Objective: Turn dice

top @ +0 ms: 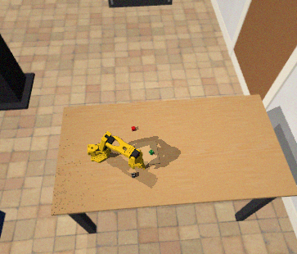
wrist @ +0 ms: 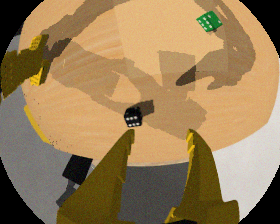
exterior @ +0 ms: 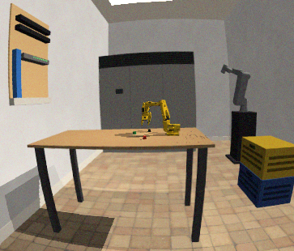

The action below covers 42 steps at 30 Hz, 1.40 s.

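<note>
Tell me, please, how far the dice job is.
Done: little. The small green die seems to lie on the pale mat; the red die and black die appear off it, on the wooden table. In hand: nothing; the yellow gripper hovers open above the black die. Left: gathering, turning, checking the sum.

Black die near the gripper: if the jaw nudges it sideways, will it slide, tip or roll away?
The black die is a small cube lying flat, so it would probably slide or tip one face, not roll far. It looks tiny beside the open gripper, so likely light and easily knocked. The table looks smooth, so sliding seems plausible.
</note>
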Available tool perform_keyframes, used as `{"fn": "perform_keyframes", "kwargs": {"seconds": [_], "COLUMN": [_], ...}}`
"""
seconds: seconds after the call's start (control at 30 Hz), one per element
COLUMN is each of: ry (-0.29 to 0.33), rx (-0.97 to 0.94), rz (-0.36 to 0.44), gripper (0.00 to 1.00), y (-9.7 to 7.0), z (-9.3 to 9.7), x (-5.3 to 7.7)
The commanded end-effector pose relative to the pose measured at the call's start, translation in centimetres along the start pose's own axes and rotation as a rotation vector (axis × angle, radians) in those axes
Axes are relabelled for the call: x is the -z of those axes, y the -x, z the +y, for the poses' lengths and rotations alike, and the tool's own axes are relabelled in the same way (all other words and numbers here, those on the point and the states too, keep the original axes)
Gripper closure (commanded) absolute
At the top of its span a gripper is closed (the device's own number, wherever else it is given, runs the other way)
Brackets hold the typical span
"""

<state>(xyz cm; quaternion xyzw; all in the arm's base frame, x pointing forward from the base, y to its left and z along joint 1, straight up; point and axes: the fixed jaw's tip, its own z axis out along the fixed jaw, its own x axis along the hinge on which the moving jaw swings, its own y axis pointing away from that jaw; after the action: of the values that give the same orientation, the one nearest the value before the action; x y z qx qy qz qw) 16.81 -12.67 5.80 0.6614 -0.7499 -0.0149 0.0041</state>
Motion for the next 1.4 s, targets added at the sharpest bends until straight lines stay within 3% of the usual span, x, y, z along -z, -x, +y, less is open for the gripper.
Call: {"fn": "perform_keyframes", "kwargs": {"seconds": [0.0, 0.53, 1.37], "ry": [-0.069, -0.051, -0.066], "rx": [0.084, 0.234, 0.246], "rz": [0.043, 0.041, 0.058], "gripper": [0.72, 0.72, 0.72], "y": [-1.2, -2.6, -2.7], "z": [0.5, 2.4, 2.6], "x": [0.9, 0.6, 0.5]}}
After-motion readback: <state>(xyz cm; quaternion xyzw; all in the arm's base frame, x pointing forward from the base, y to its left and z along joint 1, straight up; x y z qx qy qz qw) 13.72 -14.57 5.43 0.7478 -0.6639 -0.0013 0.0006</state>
